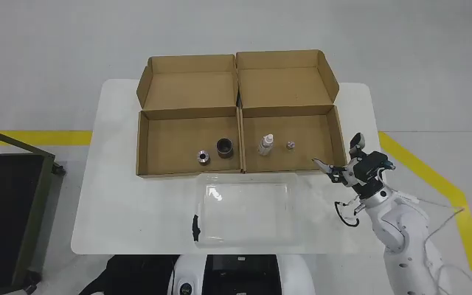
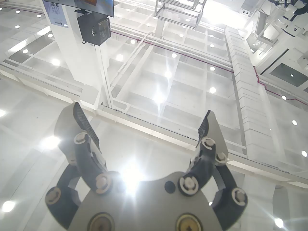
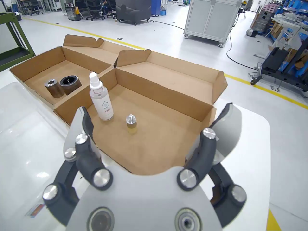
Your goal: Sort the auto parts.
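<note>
Parts lie grouped by kind: the bush (image 1: pixel 202 155) and ring (image 1: pixel 224 147) in the left box (image 1: pixel 151 147), the bottle (image 1: pixel 265 144) and vial (image 1: pixel 290 144) in the right box (image 1: pixel 317 133). The right gripper (image 3: pixel 156 111) hangs spread and empty beside that box's near corner, and the left gripper (image 2: pixel 142 110), also spread, points at the ceiling, seemingly parked

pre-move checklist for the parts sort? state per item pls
1. Right gripper open, nothing held: ok.
2. Left gripper open, nothing held: ok. It points up at the ceiling, away from the table.
3. Spray bottle upright in the right box: ok.
4. Small vial upright beside the bottle, apart from it: ok.
5. Small metal cylinder and dark ring upright, side by side in the left box: ok.
6. Right gripper's height over the right box's near wall: cannot tell.
</note>
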`<state>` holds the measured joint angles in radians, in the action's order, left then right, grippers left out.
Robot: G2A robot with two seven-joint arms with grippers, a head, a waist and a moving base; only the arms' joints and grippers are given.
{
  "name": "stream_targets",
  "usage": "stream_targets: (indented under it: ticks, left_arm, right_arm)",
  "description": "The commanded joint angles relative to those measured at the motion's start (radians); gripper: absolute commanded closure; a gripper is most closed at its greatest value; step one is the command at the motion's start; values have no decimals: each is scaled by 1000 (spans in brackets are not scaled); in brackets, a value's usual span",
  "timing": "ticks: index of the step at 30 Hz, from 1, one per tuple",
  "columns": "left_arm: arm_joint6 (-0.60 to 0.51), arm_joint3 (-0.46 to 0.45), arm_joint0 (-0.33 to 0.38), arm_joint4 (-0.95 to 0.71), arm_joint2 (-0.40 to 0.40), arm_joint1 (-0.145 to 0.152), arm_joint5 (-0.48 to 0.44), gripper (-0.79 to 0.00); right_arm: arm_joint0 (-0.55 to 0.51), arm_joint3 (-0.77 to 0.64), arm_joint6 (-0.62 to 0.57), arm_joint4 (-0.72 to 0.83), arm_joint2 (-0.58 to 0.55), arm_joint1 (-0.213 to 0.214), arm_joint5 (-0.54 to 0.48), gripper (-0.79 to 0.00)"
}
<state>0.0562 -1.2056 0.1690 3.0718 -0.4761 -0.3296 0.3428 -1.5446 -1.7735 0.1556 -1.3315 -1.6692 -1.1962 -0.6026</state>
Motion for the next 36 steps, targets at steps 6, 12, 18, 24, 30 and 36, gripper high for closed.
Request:
stream_targets:
  ticks: [6,12,18,24,30,36]
  left_arm:
    - [0,0,0,0,0,0,0,-785]
    - [0,0,0,0,0,0,0,-785]
    - [0,0,0,0,0,0,0,-785]
    - [0,0,0,0,0,0,0,-785]
    - [0,0,0,0,0,0,0,-784]
    - [0,0,0,0,0,0,0,-785]
  right_arm:
    - [-53,14,47,13,-67,8,12,-785]
    - [-78,19,77,24,-106,13,19,-785]
    - [-90,22,83,37,-130,17,24,-785]
    - [-93,19,86,42,-133,18,22,-785]
    - [-93,19,86,42,-133,18,22,-785]
    - [-93,19,86,42,-133,18,22,-785]
